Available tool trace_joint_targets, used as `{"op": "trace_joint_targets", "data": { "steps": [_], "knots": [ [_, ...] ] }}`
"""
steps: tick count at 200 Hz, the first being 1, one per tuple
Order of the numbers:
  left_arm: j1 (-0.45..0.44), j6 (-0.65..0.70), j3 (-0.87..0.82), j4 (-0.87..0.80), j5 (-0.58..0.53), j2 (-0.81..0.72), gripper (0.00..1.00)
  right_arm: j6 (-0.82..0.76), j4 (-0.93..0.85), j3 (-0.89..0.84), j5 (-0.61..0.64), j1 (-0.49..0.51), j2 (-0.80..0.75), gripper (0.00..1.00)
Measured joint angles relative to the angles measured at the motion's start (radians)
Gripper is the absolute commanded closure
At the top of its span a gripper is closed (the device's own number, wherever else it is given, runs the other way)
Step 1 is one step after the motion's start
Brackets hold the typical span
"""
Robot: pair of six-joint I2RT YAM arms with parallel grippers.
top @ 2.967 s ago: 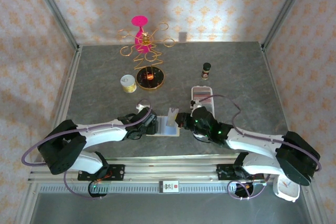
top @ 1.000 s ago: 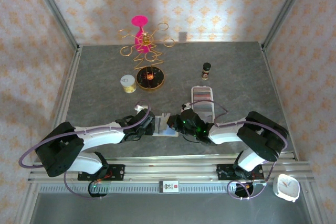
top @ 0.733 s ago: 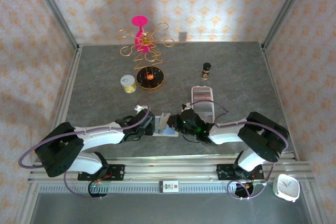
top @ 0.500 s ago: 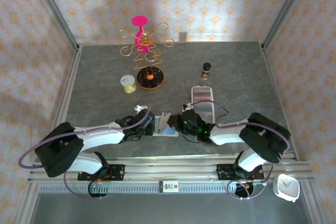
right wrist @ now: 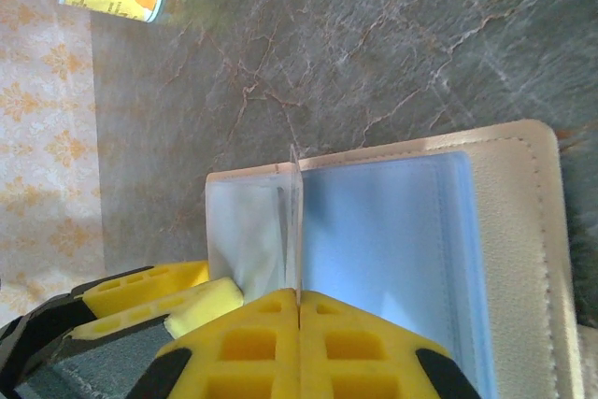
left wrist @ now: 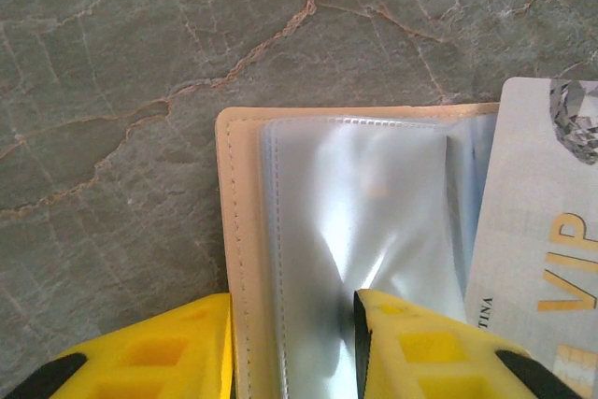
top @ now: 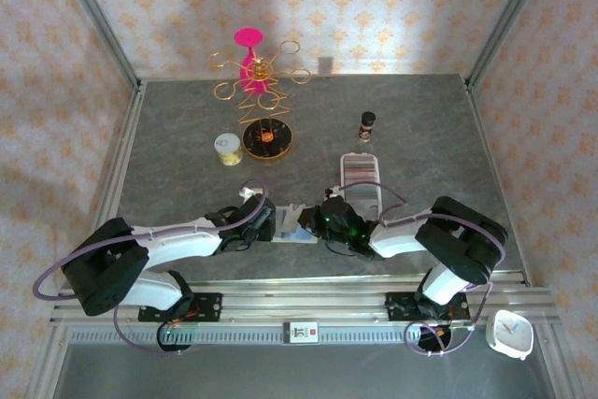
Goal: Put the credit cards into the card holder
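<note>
The beige card holder lies open near the table's front edge, between both grippers. My left gripper is shut on the card holder's left flap, one finger at the beige edge and the other pressed into the clear sleeve. My right gripper is shut on a grey VIP credit card. That card stands on edge over the holder's middle fold, between the pale left sleeve and the blue right sleeve. More credit cards sit in a row behind the right gripper.
The cards' long white tray lies just behind the right arm. Further back stand a gold wire stand, a pink vase-like thing behind it, a round gold dish, a small printed tin and a dark bottle.
Over three seconds the right arm folded its elbow in and brought the card lower over the holder. In the last second almost nothing has moved; the left gripper holds still.
</note>
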Motion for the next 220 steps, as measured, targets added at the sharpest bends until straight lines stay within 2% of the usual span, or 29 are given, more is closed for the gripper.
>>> {"op": "trace_joint_targets", "data": {
  "steps": [133,220],
  "knots": [
    [0.0,-0.026,-0.033,0.055,0.007,-0.01,0.64,0.021,0.011,0.006,-0.062,0.013,0.05,1.0],
    [-0.002,-0.076,-0.06,0.104,-0.011,-0.015,0.47,0.009,-0.015,0.055,-0.092,0.013,0.079,1.0]
  ]
}}
